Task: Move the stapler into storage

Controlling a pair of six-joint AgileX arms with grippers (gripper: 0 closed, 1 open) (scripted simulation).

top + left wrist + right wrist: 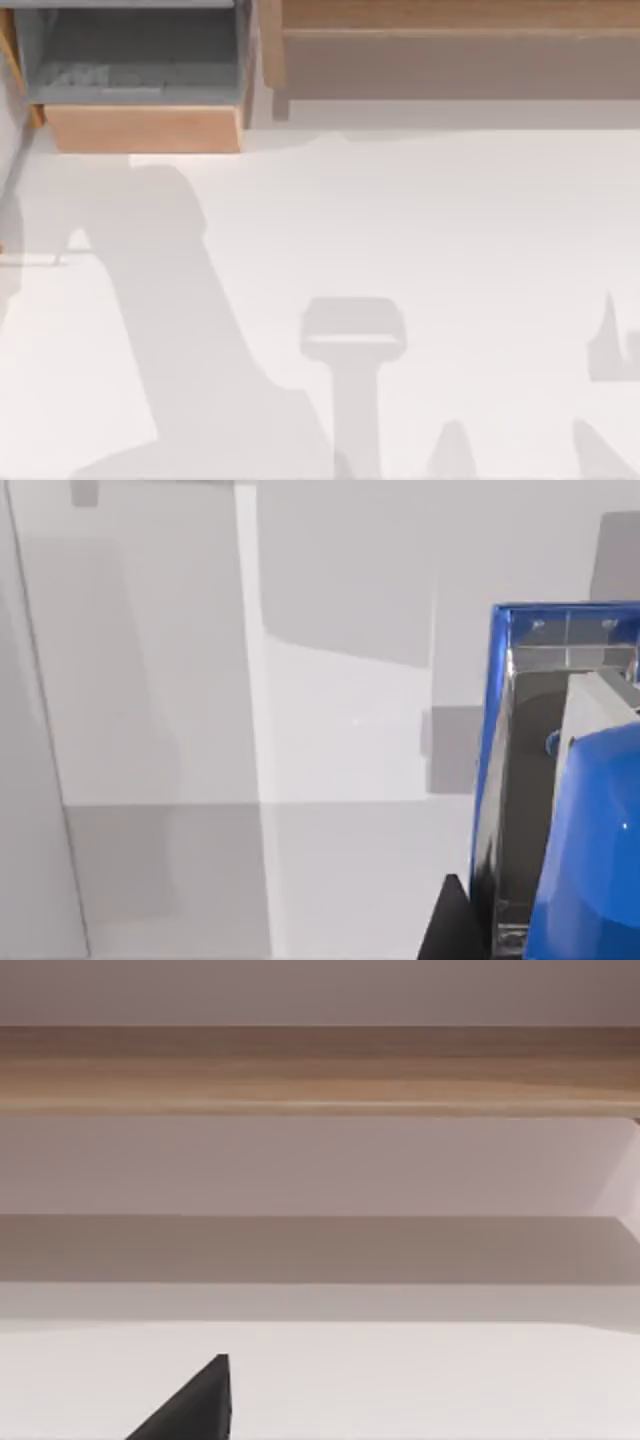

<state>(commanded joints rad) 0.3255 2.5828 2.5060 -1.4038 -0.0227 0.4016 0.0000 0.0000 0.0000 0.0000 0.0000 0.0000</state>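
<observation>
Counter (420, 230): pale, plain surface, crossed by grey shadows of the two arms.

Drawer (140, 90): stood pulled out at the counter's far left corner in the top view; wooden front panel, grey interior open to the camera.

Cabinet (450, 50): long wooden-edged unit along the far edge, to the right of the drawer; its wooden front edge (320, 1070) also lay across the right wrist view, above the counter (400, 1380).

Stapler (590, 850): bright blue, rounded top, with a shiny metal inner channel and a blue rim; seen very close in the left wrist view, above the pale counter (340, 730).

Left gripper: a dark finger tip (450, 930) lay right beside the stapler; whether the fingers were clamped on it could not be told.

Right gripper: one dark finger tip (195, 1405) showed over the counter, facing the cabinet; spread of the fingers could not be told.
</observation>
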